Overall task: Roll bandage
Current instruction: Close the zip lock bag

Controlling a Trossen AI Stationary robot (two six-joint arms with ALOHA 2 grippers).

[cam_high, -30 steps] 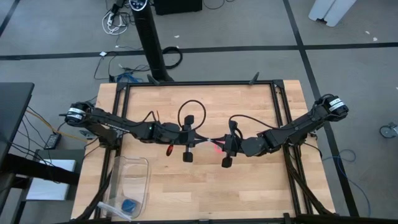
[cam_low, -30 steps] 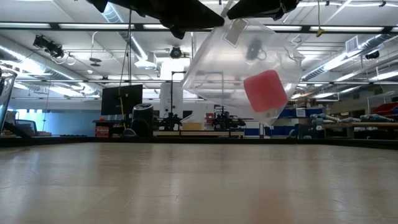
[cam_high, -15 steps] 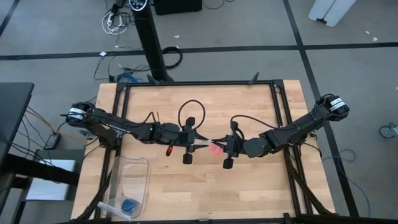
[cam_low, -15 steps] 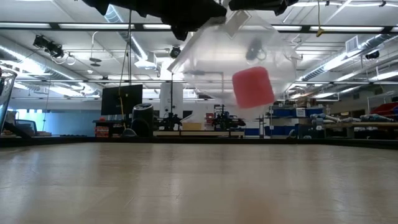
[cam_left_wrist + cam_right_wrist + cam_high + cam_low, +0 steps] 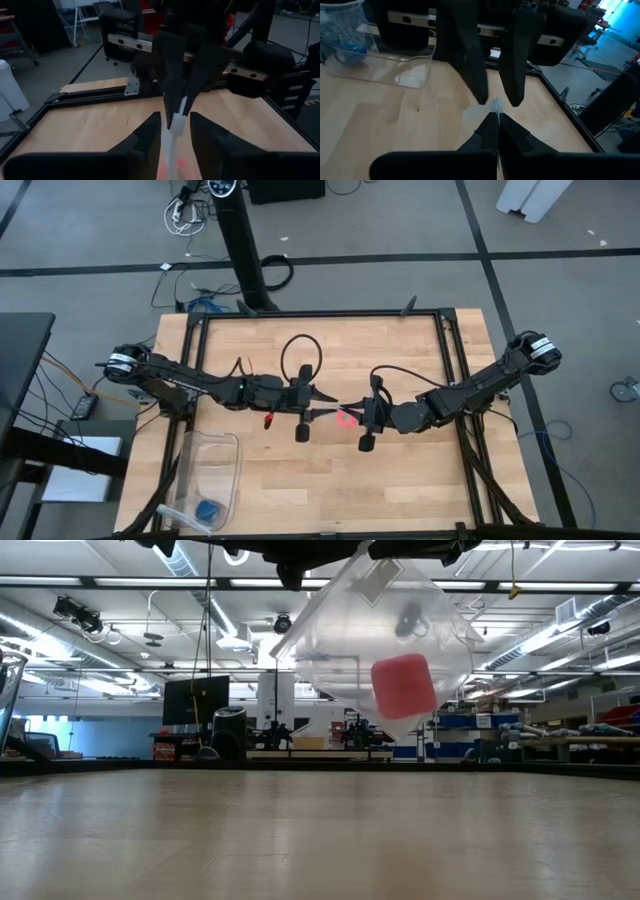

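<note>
Pink bandage (image 5: pixel 403 686), rolled up inside a clear bag (image 5: pixel 370 640), hangs above mid-tabletop (image 5: pixel 330 480) from your pinched-shut right gripper (image 5: pixel 345 409), while your left gripper (image 5: pixel 322 400) has just parted its fingers, so rolling looks done.

Robotics lab, open hall with ceiling strip lights (image 5: pixel 60 582), workbenches (image 5: pixel 545 745), floor cables (image 5: pixel 185 215)
</note>
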